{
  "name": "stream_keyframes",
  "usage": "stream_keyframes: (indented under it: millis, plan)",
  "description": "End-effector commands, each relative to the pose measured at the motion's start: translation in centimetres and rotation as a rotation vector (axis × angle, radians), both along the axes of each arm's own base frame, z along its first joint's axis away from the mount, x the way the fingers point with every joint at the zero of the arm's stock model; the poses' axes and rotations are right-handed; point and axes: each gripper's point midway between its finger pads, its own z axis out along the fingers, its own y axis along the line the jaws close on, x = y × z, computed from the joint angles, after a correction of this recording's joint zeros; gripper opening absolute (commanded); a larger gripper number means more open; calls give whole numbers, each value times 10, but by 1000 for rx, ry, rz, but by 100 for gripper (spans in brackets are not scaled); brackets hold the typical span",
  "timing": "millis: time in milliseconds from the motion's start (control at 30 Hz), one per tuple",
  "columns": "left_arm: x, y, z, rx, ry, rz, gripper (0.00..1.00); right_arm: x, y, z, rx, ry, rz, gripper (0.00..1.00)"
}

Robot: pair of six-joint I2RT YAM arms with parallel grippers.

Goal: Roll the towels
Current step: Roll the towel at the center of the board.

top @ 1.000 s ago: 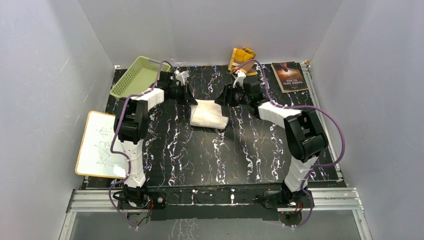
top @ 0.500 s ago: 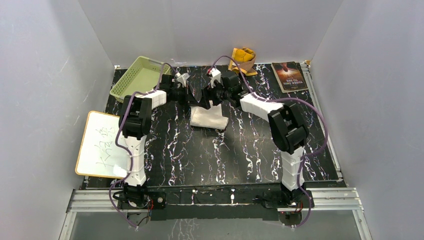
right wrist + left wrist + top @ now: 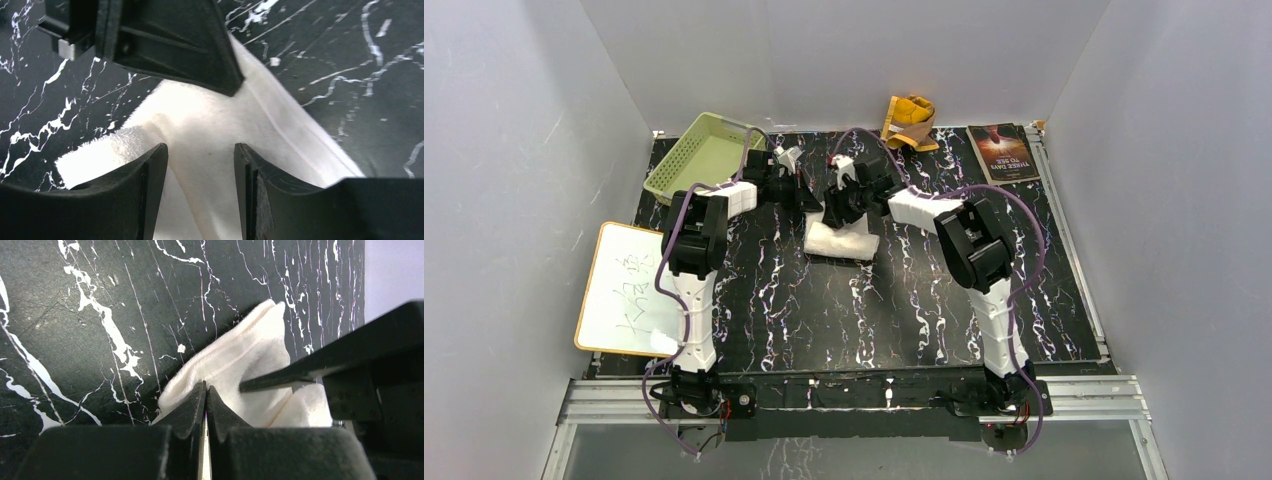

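The cream-white towel (image 3: 844, 241) lies folded at the back middle of the black marbled table (image 3: 864, 310). My left gripper (image 3: 810, 201) is at its far left corner, shut on the towel's raised edge (image 3: 235, 357), with a sliver of white between the fingertips (image 3: 197, 395). My right gripper (image 3: 837, 208) hangs right beside it over the towel (image 3: 200, 120), jaws open and astride the cloth without clamping it. One of its fingers (image 3: 272, 381) pokes into the fold. The mustard-yellow towel (image 3: 909, 113) lies crumpled against the back wall.
A green basket (image 3: 692, 155) stands at the back left. A dark-covered book (image 3: 1002, 152) lies at the back right. A whiteboard (image 3: 622, 290) overhangs the table's left edge. Grey walls close in three sides.
My right arm has swung left from the towel's right side to just beside the left gripper. The towel's right side has hardly moved, so it looks about as wide as before. The left gripper has come down a little.
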Motion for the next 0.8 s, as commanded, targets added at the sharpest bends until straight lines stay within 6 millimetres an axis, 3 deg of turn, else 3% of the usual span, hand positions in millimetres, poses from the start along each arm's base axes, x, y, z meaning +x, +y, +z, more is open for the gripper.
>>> stream_keyframes:
  millis: [0,533,667,767]
  plan:
    - [-17,14,-42,112,119,50,0,-17,31,20,34,-50,89,48]
    - [-33,21,-53,157,210,70,2,-74,53,-21,26,3,223,47]
    - [-38,24,-55,168,226,69,2,-80,58,-18,27,-13,246,56]
    - [-42,25,-55,172,237,70,2,-70,58,-1,29,-67,219,66]
